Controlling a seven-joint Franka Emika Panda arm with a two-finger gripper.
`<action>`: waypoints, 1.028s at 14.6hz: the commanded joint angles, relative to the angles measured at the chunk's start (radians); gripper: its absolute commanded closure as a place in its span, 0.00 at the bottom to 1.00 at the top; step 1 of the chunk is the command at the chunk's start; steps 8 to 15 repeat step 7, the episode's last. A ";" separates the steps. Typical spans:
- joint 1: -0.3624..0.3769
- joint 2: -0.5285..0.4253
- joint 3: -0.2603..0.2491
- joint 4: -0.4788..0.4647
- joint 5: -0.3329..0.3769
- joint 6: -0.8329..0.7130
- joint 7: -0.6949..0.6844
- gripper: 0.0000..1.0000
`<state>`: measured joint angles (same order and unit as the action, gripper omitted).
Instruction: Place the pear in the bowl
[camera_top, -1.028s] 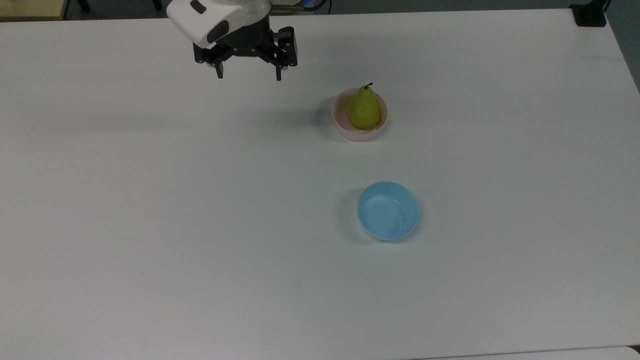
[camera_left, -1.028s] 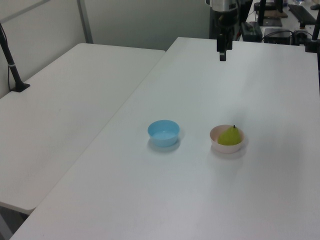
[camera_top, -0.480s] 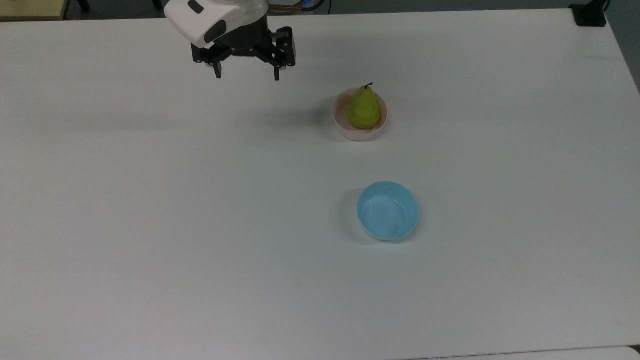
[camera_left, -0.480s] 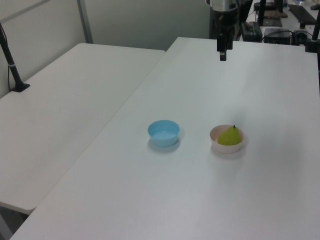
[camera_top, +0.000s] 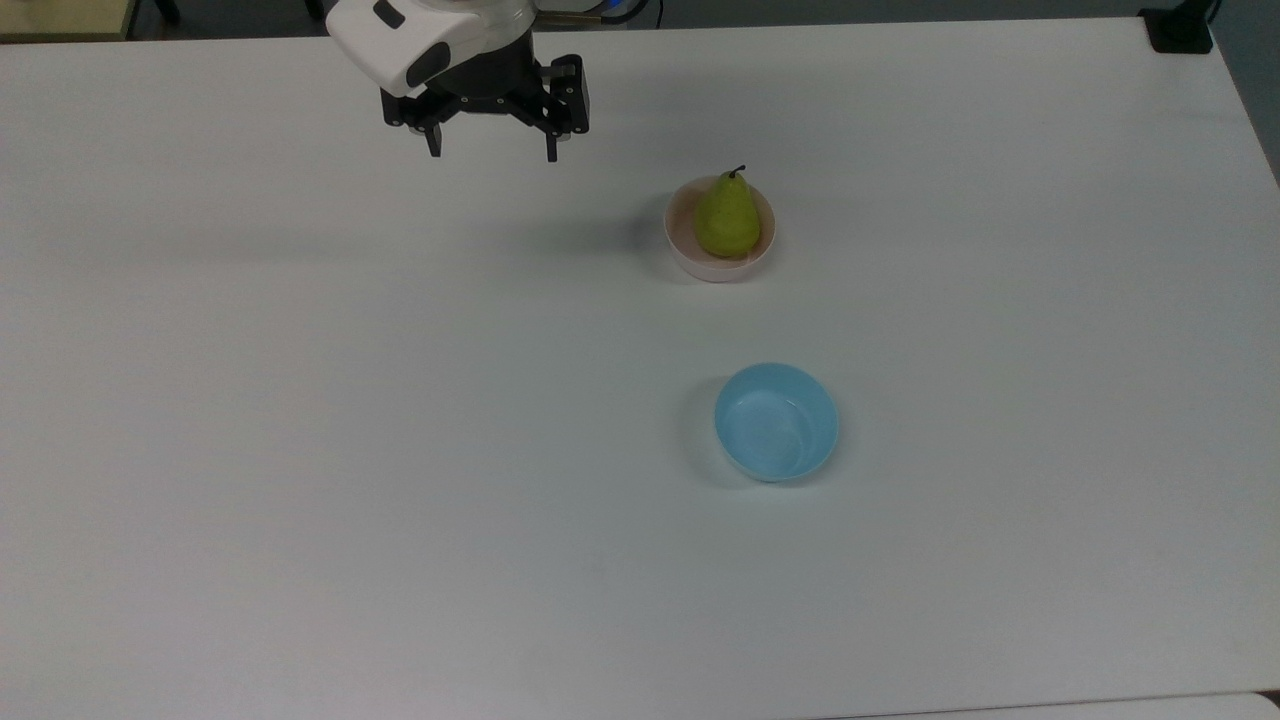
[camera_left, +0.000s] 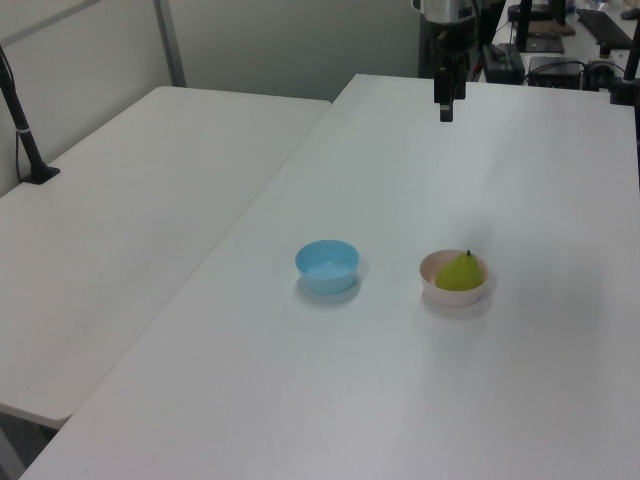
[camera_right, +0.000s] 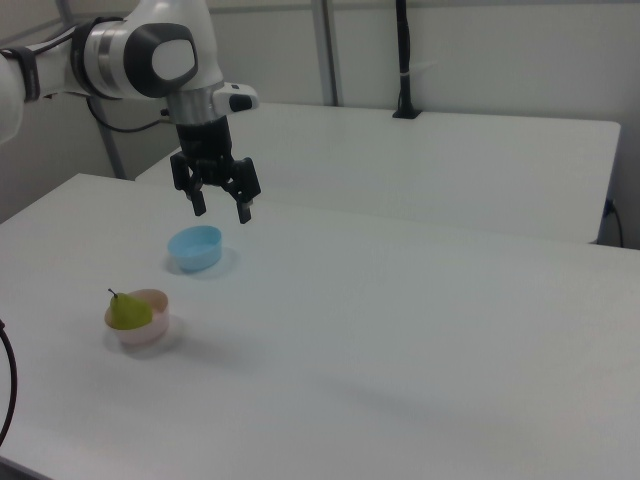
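A: Where's the small yellow-green speckled pear (camera_top: 727, 217) against the black two-finger gripper (camera_top: 491, 154)?

B: Well apart. The pear sits in the small round pale pink plastic bowl (camera_top: 692, 256), to the top view's right of the gripper and lower in frame. Gripper hangs above the white table (camera_top: 300, 450) near its far edge, fingers (camera_top: 435, 142) pointing down.

A: Finger state?

B: Spread wide, nothing between them. The right view shows it too: gripper (camera_right: 222, 211) up in the air, both fingers parted, empty.

A: Pear pose?

B: Leaning in the bowl, short dark stem toward the top view's upper edge. Fat end fills most of the bowl. Skin matte, speckled.

A: Bowl?

B: Smooth plain rim, shallow. In the left view the pear (camera_left: 459, 273) rests in it, the bowl (camera_left: 452, 293) at the left view's right.

A: Anything else?

B: A light blue round plastic bowl (camera_top: 777, 422), glossy, sitting apart from the pink one. Tabletop is flat, white, matte.
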<state>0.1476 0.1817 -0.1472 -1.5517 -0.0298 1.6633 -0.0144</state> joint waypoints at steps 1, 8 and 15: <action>-0.008 -0.016 -0.003 -0.013 -0.009 -0.008 0.007 0.00; -0.014 -0.025 -0.005 -0.011 -0.009 -0.005 0.007 0.00; -0.014 -0.025 -0.005 -0.011 -0.009 -0.005 0.007 0.00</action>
